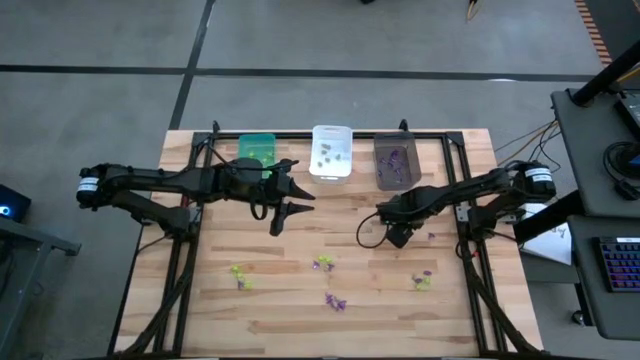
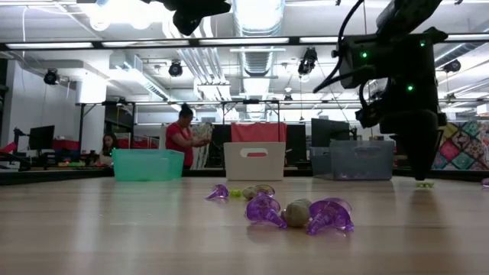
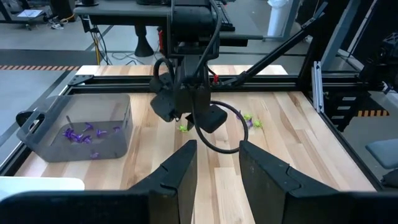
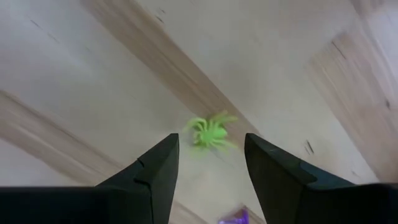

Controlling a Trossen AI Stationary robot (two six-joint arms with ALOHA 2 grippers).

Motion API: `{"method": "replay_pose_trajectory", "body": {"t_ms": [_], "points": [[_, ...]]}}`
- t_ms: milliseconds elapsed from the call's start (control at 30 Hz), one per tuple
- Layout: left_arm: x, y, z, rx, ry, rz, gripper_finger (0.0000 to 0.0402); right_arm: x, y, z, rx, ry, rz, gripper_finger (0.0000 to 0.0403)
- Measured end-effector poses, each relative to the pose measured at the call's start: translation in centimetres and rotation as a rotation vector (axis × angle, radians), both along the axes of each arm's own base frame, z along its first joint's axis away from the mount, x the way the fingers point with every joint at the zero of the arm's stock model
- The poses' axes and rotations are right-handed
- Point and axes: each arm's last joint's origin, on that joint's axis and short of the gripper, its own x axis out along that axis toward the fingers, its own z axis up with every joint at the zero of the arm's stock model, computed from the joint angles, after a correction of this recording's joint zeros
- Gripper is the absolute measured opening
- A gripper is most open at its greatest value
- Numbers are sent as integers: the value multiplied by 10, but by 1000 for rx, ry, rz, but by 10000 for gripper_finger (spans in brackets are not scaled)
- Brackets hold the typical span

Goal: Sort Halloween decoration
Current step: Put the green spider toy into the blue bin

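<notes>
High view, table: a wooden table [image 1: 300, 300] carries three bins along its far edge, the green bin [image 1: 256, 150] at left, the white bin [image 1: 331, 151] in the middle, the grey bin [image 1: 396, 162] at right.
High view, trinkets: purple ones lie in the grey bin, a few greyish ones in the white bin; loose clusters [image 1: 335, 301] sit scattered on the near half of the table (yellow-green at left, purple and mixed toward the middle and right).
High view, arms: the left gripper [image 1: 297, 198] hangs just near of the green bin, holding nothing; the right gripper [image 1: 394, 236] points down at the boards near of the grey bin.
Low view: purple trinkets [image 2: 299, 213] and a greyish one lie closest, the three bins stand in a row behind, and the right arm [image 2: 405, 84] comes down at right. People show in the room beyond.
Left wrist view: the left fingers [image 3: 180, 171] stand partly apart with only bare wood between them; the right arm works farther off, beside the grey bin.
Right wrist view: the right gripper [image 4: 211, 163] is partly open and empty, just above a yellow-green spider [image 4: 211, 132] lying free on the wood between the fingertips; a purple scrap [image 4: 234, 218] peeks in close by.
</notes>
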Motion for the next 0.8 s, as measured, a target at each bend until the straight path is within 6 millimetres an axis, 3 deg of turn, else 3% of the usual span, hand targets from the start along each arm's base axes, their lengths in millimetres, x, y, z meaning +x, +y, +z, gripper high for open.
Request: {"method": "replay_pose_trajectory", "body": {"t_ms": [400, 800], "points": [[0, 0, 0, 0, 2, 0, 102, 7, -2, -15, 2, 40, 40, 166], [0, 0, 0, 0, 2, 0, 102, 9, -2, -12, 3, 6, 78, 58]]}}
